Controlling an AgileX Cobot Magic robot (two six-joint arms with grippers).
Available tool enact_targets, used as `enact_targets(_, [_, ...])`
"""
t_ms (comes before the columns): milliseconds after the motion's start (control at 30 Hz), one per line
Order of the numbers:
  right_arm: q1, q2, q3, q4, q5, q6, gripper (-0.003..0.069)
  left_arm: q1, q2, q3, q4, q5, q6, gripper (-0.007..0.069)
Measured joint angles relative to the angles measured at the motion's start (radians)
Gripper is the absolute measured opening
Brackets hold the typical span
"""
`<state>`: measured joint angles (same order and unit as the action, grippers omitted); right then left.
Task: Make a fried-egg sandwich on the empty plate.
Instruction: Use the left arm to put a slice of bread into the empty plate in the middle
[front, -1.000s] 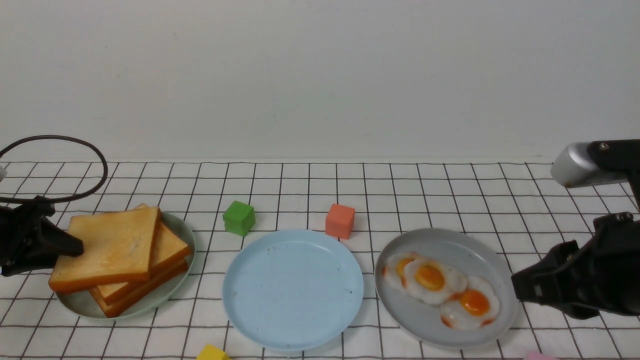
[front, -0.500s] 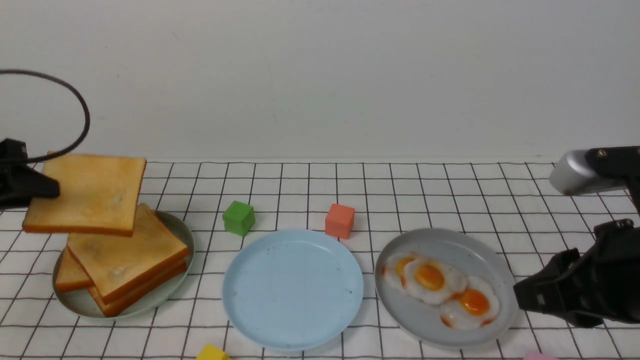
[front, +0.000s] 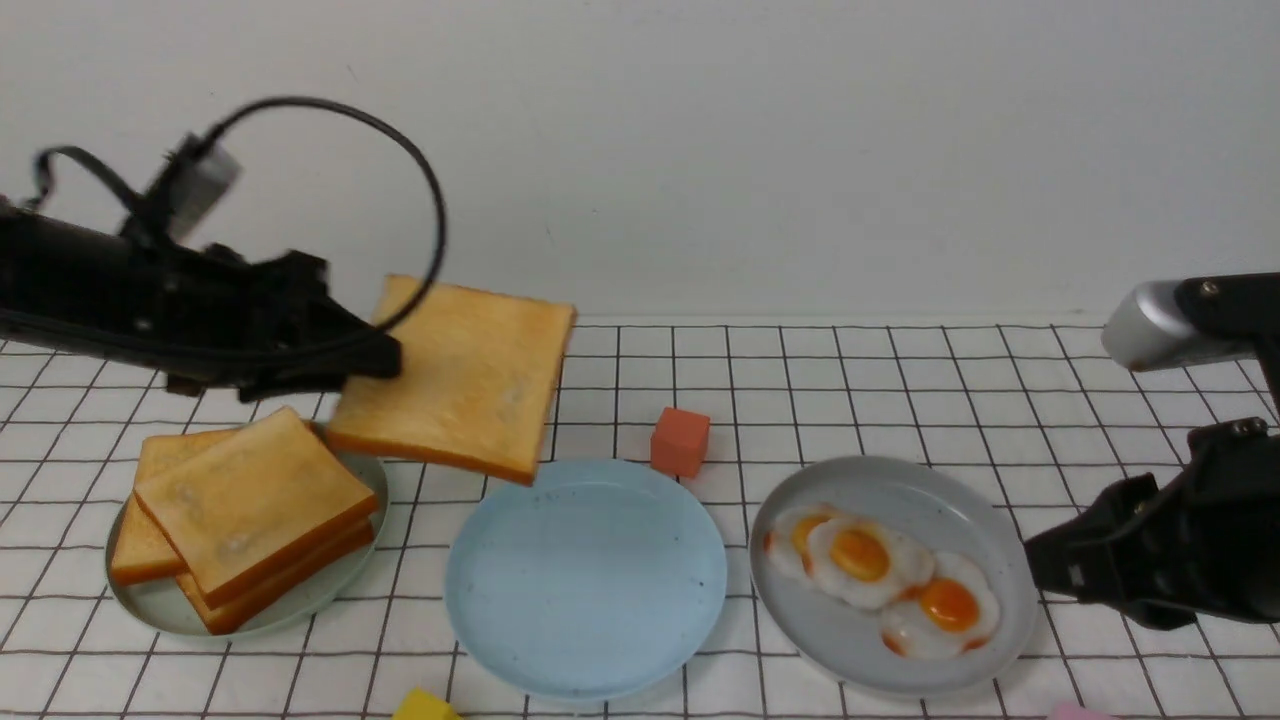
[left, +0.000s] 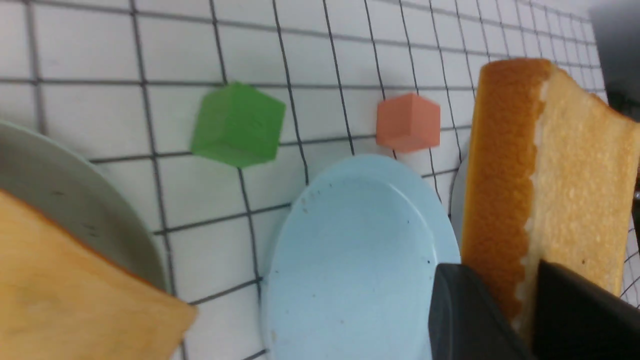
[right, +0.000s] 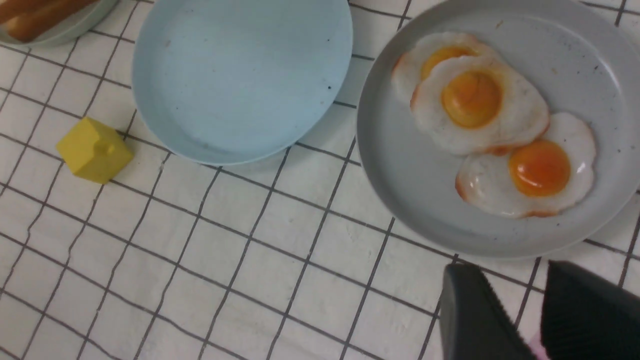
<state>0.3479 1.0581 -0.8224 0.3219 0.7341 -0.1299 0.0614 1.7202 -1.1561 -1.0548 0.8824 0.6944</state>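
A square, golden-brown toast slice (front: 455, 375) with a darker crust and a porous crumb is pinched at one edge by the left gripper (front: 385, 360), whose black jaws are closed on it. The slice is held in the air, tilted, and in the front view its lower corner overlaps the far rim of the light blue plate (front: 585, 590). The left arm is stretched out nearly level, with a black cable looped above it. That plate — round, shallow, matte, finely dark-specked — lies bare on the white, black-gridded cloth (front: 900, 400). It is set between a pale green plate (front: 150, 610) bearing a skewed toast stack (front: 250, 500) and a grey plate (front: 900, 485). On the grey plate glossy white fried eggs (front: 865, 555) with orange yolks overlap — three, it seems, though the hindmost is mostly covered. An orange cube (front: 680, 440) stands just beyond the blue plate, a green cube (left: 237, 125) beside it, and a yellow cube (right: 94, 149) near its front rim. The right gripper (front: 1040, 570) is held raised just beside the grey plate, its ribbed jaws parted a little, with nothing gripped.
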Motion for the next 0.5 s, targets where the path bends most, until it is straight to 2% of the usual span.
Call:
enact_targets(133, [0.0, 0.0, 0.0, -0.038, -0.01, 0.0, 0.0241, -0.136, 0.073, 0.026, -0.01, -0.097, -0.021, 0.0176])
enact_targets(267, [0.0, 0.0, 0.0, -0.069, -0.011, 0.0, 0.0241, -0.215, 0.138, 0.03, -0.024, -0.17, -0.024, 0.0174])
enact_targets(500, [0.0, 0.0, 0.0, -0.075, -0.011, 0.0, 0.0241, -0.232, 0.172, 0.031, -0.026, -0.233, -0.024, 0.0174])
